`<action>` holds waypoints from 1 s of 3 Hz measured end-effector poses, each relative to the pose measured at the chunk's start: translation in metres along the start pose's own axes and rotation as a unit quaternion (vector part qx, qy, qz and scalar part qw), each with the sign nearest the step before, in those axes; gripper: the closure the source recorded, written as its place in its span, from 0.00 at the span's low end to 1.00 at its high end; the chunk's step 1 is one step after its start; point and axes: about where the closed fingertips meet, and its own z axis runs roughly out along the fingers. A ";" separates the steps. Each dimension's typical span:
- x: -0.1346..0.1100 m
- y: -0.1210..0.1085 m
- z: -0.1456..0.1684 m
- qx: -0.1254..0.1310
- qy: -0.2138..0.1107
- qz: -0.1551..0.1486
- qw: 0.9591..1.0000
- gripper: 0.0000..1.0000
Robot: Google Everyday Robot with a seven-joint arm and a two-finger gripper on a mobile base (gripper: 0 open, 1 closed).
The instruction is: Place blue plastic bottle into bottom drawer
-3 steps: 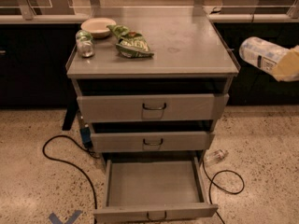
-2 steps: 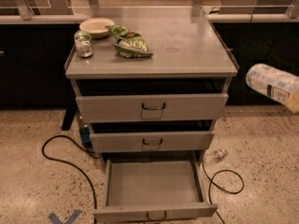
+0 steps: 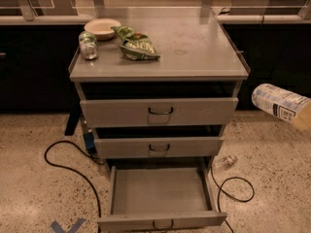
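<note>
Since I cannot tell the hold of the claw (image 3: pixel 304 123) at the right edge, the pale-blue plastic bottle (image 3: pixel 279 103) could drop outside the grey metal bottom drawer (image 3: pixel 160 191).

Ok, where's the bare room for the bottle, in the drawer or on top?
Bottom drawer: floor bare wall to wall. Cabinet top: free in the middle and right; crowded back left by bowl, can and green bag. Bottle hangs off to the right, gripper at the frame's right edge.

Gripper (image 3: pixel 306 124) sits at the right edge. Speckled stone floor (image 3: pixel 39 193) lies below and left of it. Dark counters (image 3: pixel 34 72) stand behind. Light is dim and warm.
</note>
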 end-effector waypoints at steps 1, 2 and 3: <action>0.015 0.008 0.017 0.014 0.020 -0.019 1.000 1.00; 0.048 0.021 0.064 0.037 0.038 -0.054 0.997 1.00; 0.070 0.040 0.152 0.037 0.063 -0.073 0.995 1.00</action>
